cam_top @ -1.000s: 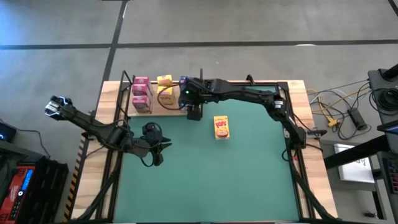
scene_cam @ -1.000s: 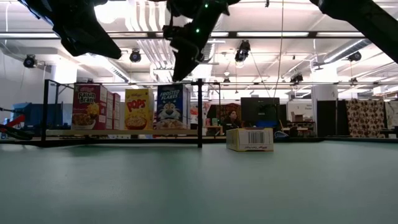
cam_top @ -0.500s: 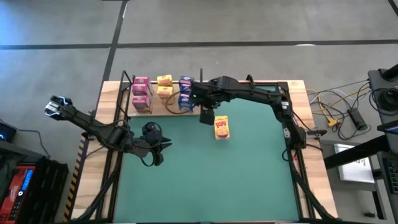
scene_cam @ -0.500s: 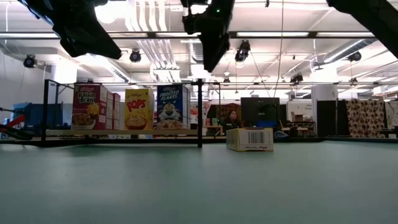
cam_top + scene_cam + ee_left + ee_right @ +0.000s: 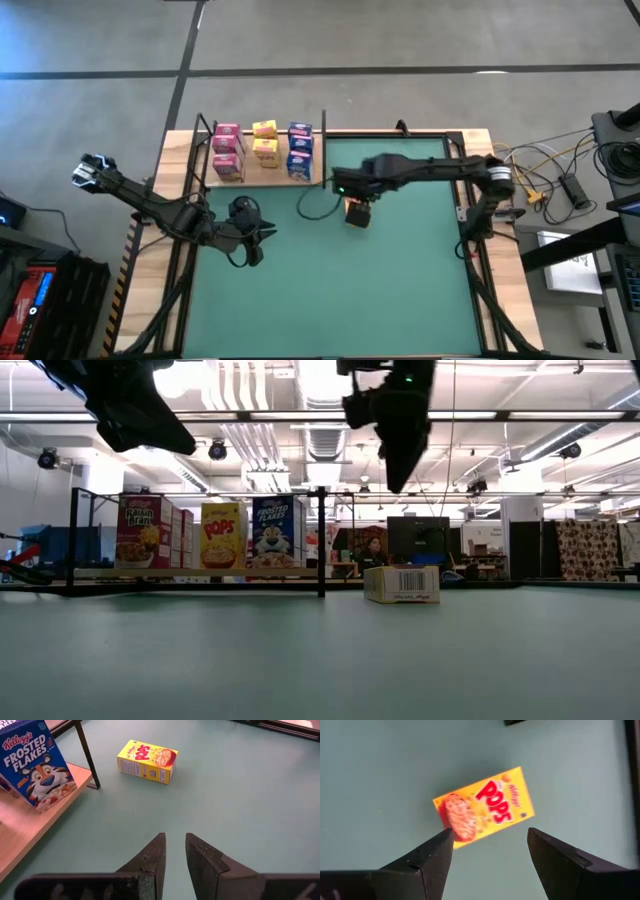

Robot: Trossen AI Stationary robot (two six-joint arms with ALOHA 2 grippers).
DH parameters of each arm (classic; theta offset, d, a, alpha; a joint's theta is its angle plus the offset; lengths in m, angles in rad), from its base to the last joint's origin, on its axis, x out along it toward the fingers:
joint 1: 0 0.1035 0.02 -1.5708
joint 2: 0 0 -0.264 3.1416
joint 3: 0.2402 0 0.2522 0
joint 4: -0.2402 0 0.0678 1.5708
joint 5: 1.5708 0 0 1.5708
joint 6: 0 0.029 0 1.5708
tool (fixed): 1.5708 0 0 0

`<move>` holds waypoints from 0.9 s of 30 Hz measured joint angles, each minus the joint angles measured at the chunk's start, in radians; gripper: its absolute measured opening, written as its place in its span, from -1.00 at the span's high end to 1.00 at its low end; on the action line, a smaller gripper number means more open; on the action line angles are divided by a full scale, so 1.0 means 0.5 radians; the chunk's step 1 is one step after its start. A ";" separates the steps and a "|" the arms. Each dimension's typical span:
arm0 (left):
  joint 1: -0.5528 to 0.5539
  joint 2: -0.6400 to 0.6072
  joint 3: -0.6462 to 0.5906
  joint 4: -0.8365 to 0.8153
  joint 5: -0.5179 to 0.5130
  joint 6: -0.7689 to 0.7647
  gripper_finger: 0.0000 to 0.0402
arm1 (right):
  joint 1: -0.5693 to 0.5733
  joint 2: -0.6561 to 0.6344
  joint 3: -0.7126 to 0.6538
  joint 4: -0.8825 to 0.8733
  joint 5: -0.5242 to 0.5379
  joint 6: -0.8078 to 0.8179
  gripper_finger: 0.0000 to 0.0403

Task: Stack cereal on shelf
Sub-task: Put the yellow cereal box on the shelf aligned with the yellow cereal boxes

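Yellow Pops box (image 5: 484, 806) flat on mat; right claw (image 5: 490, 851) apart above it, overhead view hides box; left claw (image 5: 174, 852) near-together.

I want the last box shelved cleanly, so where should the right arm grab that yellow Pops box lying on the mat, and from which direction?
Probably from straight above, jaws across its two long side edges near the middle. The Pops box lies flat, front face up, on the green mat, clear of the shelf. The right gripper hangs open above it, but must open wider to span the narrow width, and turn to line up with the box.
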 joint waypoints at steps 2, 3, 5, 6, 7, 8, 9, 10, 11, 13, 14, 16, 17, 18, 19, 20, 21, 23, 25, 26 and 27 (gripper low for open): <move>0.000 0.011 0.000 0.021 -0.005 -0.001 0.72 | 0.038 -0.109 -0.229 0.201 0.000 0.075 -0.21; 0.000 0.016 0.000 0.034 -0.005 -0.001 0.72 | 0.058 -0.157 -0.336 0.289 -0.001 0.109 -0.21; 0.000 0.029 0.000 0.059 -0.007 -0.007 0.72 | 0.098 -0.232 -0.529 0.441 -0.001 0.195 -0.21; 0.000 0.034 0.000 0.067 -0.006 -0.009 0.72 | 0.120 -0.263 -0.610 0.506 0.000 0.244 -0.21; 0.000 0.039 0.000 0.065 -0.007 -0.014 0.72 | 0.144 -0.292 -0.685 0.576 0.000 0.288 -0.21; 0.000 0.045 0.000 0.074 -0.008 -0.019 0.72 | 0.170 -0.321 -0.755 0.649 0.002 0.326 -0.21; 0.000 0.053 0.000 0.081 -0.008 -0.023 0.72 | 0.196 -0.344 -0.820 0.717 0.005 0.353 -0.21; 0.000 0.061 0.000 0.081 -0.009 -0.032 0.72 | 0.225 -0.359 -0.884 0.793 0.013 0.375 -0.20; 0.000 0.067 0.000 0.085 -0.011 -0.038 0.72 | 0.257 -0.364 -0.938 0.871 0.033 0.402 -0.20; 0.000 0.083 0.000 0.096 -0.013 -0.053 0.72 | 0.315 -0.366 -1.026 0.975 0.140 0.432 -0.17; 0.000 0.091 0.000 0.107 -0.013 -0.054 0.72 | 0.340 -0.363 -1.061 0.994 0.220 0.439 -0.16; 0.000 0.105 0.000 0.131 -0.014 -0.056 0.72 | 0.375 -0.354 -1.107 1.030 0.396 0.481 -0.13; 0.000 0.115 0.000 0.161 -0.015 -0.055 0.72 | 0.391 -0.354 -1.133 1.034 0.472 0.518 -0.12; 0.000 0.124 0.000 0.195 -0.015 -0.054 0.72 | 0.403 -0.354 -1.162 1.047 0.535 0.561 -0.11; 0.000 0.130 0.000 0.207 -0.014 -0.053 0.72 | 0.415 -0.354 -1.187 1.080 0.579 0.586 -0.11; 0.000 0.136 0.000 0.210 -0.014 -0.053 0.72 | 0.423 -0.354 -1.209 1.123 0.609 0.610 -0.10; -0.001 0.145 0.000 0.233 -0.015 -0.053 0.72 | 0.428 -0.360 -1.223 1.135 0.630 0.646 -0.09; 0.000 0.155 0.000 0.240 -0.014 -0.053 0.72 | 0.430 -0.366 -1.247 1.140 0.661 0.764 -0.08; -0.001 0.169 0.000 0.266 -0.016 -0.052 0.72 | 0.426 -0.360 -1.277 1.197 0.682 0.903 -0.06; -0.001 0.175 0.000 0.279 -0.015 -0.052 0.72 | 0.425 -0.357 -1.302 1.206 0.686 0.937 -0.05; -0.001 0.179 0.000 0.277 -0.015 -0.052 0.72 | 0.426 -0.357 -1.330 1.240 0.689 0.965 -0.05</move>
